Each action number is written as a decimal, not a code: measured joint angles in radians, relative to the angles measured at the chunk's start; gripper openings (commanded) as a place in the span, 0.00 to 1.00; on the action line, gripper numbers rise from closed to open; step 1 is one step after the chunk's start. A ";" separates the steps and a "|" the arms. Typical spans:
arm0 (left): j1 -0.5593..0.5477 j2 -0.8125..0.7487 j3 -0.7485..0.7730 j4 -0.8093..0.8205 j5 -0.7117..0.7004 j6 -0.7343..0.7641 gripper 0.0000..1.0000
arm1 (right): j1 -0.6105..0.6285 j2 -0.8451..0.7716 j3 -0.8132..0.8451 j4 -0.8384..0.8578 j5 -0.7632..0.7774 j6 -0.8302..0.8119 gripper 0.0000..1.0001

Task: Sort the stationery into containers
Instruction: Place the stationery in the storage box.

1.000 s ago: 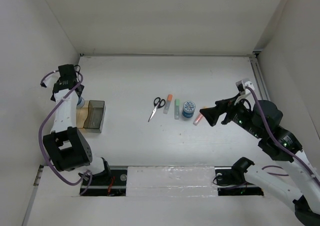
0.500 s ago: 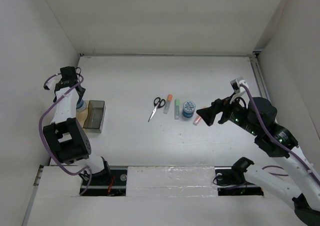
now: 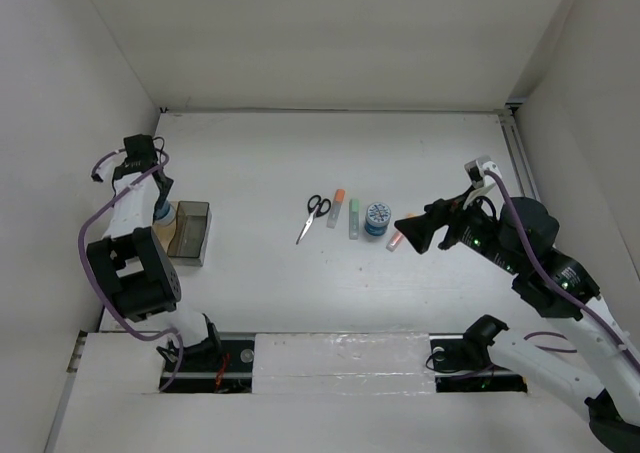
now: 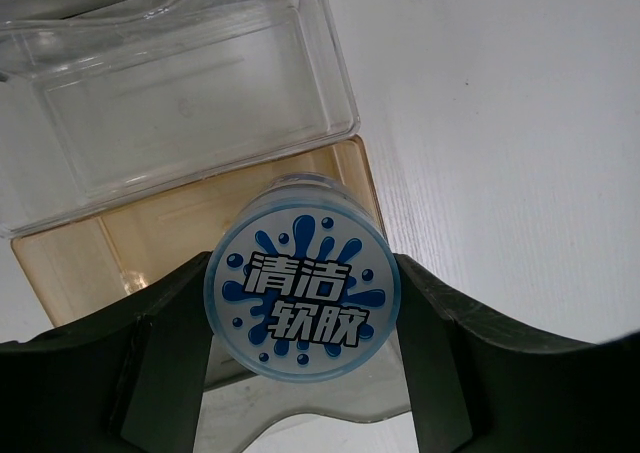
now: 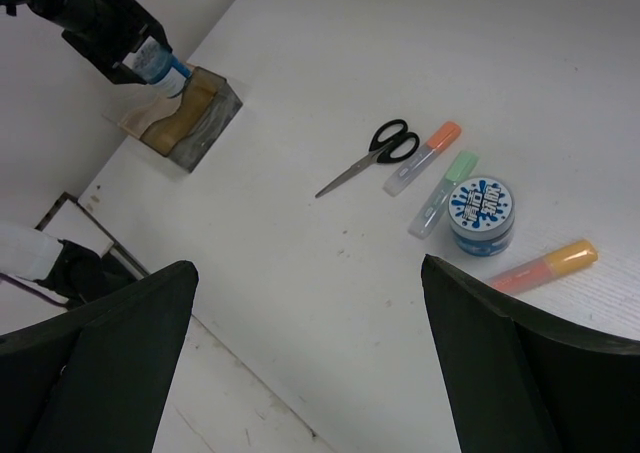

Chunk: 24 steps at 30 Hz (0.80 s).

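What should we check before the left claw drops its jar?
1. Left claw gripping blue-and-white jar: ok.
2. Jar over amber bin: ok.
3. Amber bin has free room: ok.
4. Drop height above bin: cannot tell.
5. Right claw open, away from bins: ok.

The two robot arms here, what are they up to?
They are sorting stationery into bins. The left gripper holds a blue-and-white jar above the amber bin at the far left. The right gripper hangs open beside the highlighter. The scissors, orange-capped pen, green-capped pen, second jar and highlighter lie in a row mid-table, not yet picked up.
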 measured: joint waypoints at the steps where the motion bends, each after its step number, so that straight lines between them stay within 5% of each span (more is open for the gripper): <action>1: 0.000 0.009 0.000 0.001 0.000 -0.002 0.00 | 0.000 0.000 0.000 0.000 0.000 0.002 1.00; 10: 0.000 0.050 -0.015 0.024 0.010 -0.006 0.03 | 0.000 0.003 0.000 0.000 -0.005 0.006 1.00; 13: 0.000 0.050 -0.015 0.031 0.016 -0.005 0.25 | 0.000 0.003 0.000 0.001 -0.007 0.006 1.00; 17: -0.005 0.050 -0.016 0.034 0.014 -0.002 0.69 | 0.000 0.002 0.000 0.001 -0.008 0.006 1.00; 24: -0.042 0.050 -0.016 0.039 -0.005 -0.008 0.87 | 0.000 0.001 0.000 0.001 -0.010 0.006 1.00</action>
